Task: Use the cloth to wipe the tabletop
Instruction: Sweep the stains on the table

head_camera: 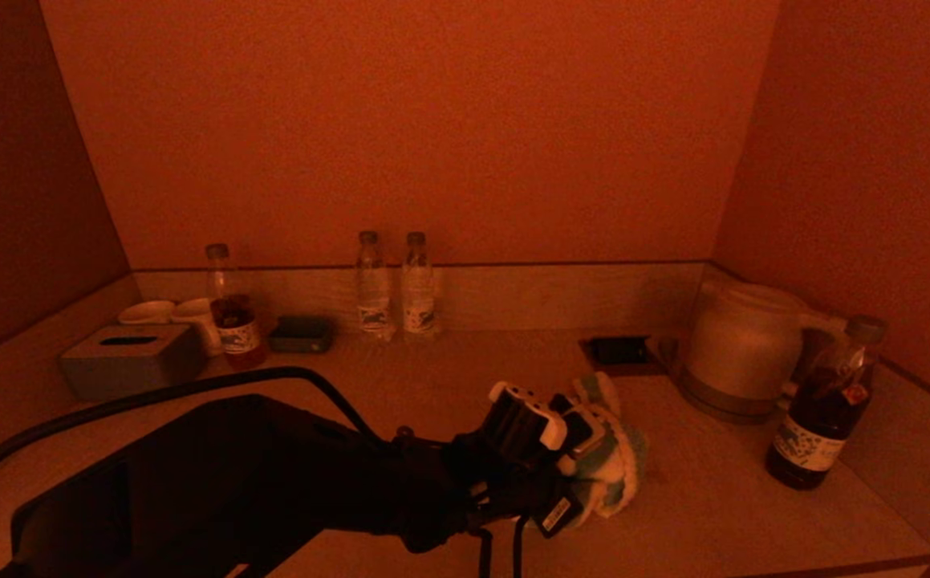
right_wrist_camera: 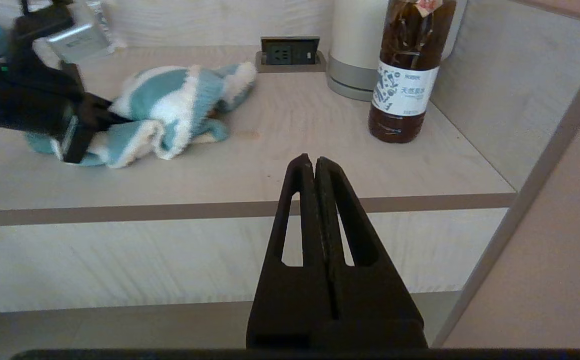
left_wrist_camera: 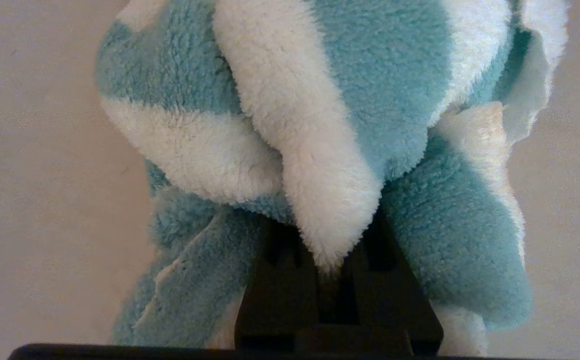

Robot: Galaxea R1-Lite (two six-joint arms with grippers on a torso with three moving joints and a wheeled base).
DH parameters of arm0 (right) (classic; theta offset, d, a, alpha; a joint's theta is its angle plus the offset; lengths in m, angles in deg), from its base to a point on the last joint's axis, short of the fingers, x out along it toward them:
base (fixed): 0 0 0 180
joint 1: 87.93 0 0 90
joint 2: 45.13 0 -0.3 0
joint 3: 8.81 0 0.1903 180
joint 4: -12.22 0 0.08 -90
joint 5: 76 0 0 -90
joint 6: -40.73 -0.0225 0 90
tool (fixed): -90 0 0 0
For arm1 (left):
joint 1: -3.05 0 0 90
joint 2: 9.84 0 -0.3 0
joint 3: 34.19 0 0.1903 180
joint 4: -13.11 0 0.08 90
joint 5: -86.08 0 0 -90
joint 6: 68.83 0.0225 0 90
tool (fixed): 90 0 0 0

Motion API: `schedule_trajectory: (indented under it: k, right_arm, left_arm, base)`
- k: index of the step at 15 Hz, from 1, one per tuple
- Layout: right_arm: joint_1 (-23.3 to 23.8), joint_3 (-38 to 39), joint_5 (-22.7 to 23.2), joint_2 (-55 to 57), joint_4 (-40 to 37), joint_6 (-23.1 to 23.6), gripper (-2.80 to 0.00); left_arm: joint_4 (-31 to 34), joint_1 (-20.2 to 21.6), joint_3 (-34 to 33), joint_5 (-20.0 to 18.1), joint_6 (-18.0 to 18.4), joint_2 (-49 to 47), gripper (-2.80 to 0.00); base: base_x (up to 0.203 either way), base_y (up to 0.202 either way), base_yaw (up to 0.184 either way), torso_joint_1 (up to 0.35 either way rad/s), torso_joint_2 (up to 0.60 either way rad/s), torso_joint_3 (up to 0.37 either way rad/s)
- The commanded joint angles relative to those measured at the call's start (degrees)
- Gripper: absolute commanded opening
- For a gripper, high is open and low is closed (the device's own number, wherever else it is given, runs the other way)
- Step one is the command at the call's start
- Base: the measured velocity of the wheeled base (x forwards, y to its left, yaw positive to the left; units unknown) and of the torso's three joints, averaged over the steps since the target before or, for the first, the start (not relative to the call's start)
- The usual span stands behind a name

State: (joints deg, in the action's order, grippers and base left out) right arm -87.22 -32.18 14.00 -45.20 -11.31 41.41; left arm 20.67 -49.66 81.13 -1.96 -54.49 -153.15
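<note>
Cloth (head_camera: 613, 470), bunched mid-tabletop (head_camera: 713, 514) and pinched in the left gripper (left_wrist_camera: 330, 260), could snag the tea bottle (head_camera: 822, 417) or kettle (head_camera: 741, 353) on a wide sweep (right gripper (right_wrist_camera: 315, 165) idles clenched, empty, below the front edge).

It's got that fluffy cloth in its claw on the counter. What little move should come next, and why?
Probably a short sweep toward the robot's left: the left end effector grips the fluffy blue-and-white striped cloth flat on the pale wooden tabletop, and the white electric kettle and dark-liquid bottle crowd the right.
</note>
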Motion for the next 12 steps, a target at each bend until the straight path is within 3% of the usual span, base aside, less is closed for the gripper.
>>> schedule_trajectory:
  k: [1,7,12]
  right_arm:
    - [0.0,0.0,0.0,0.07,-0.02,0.02,-2.8]
    - [0.0,0.0,0.0,0.07,-0.02,0.02,-2.8]
    - [0.0,0.0,0.0,0.07,-0.02,0.02,-2.8]
  left_arm:
    - [-0.18,1.62,-2.63,0.98,0.1,1.71,-2.8]
    - [-0.27,7.19,-7.88,5.1,0.24,4.05,-2.8]
    - [-0.27,8.31,0.36,9.4,-1.59,-1.51,-2.8]
  base:
    - [0.0,0.0,0.0,0.0,0.0,0.0]
    - [0.0,0.0,0.0,0.0,0.0,0.0]
    - [0.0,0.0,0.0,0.0,0.0,0.0]
